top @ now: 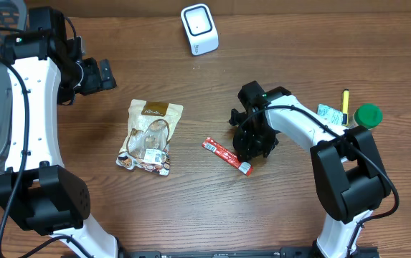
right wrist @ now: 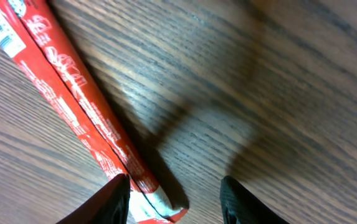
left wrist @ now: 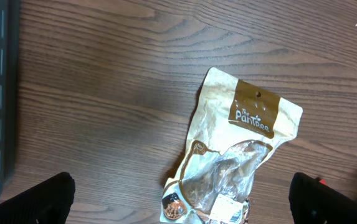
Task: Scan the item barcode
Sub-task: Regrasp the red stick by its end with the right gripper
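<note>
- On the brown wooden tabletop [top: 191, 215] your long red foil-wrapped snack stick [top: 227, 156] lies flat; it is probably light, crinkly and slippery (pinch it across its narrow width).
- Your right hand [right wrist: 175, 191] is part open, gripping nothing, and straddles the stick's end.
- Your left hand [left wrist: 184, 199] is wide open and empty.

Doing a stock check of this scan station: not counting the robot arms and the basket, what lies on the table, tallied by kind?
Tan paper snack pouch: 1
Red plastic stick packet: 1
White box-shaped scanner: 1
Green round lid: 1
Yellow pen: 1
Small teal-and-white packet: 1
Total: 6
</note>
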